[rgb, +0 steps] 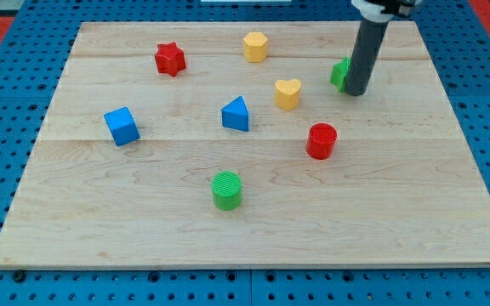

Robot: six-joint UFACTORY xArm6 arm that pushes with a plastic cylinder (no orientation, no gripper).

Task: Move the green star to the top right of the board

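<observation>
My tip point(356, 92) touches the green star point(339, 73), which peeks out on its left, upper right of frame | wooden board point(253, 238) carries the blocks | I run no gripper, only a rod.

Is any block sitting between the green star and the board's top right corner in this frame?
No block does. My tip is right against the green star, covering its right side; the board beyond, toward the top right, shows only bare wood.

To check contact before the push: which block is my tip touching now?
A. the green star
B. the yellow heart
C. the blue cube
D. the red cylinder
A: my tip stands against the green star, partly hiding it; the other blocks lie apart.
</observation>
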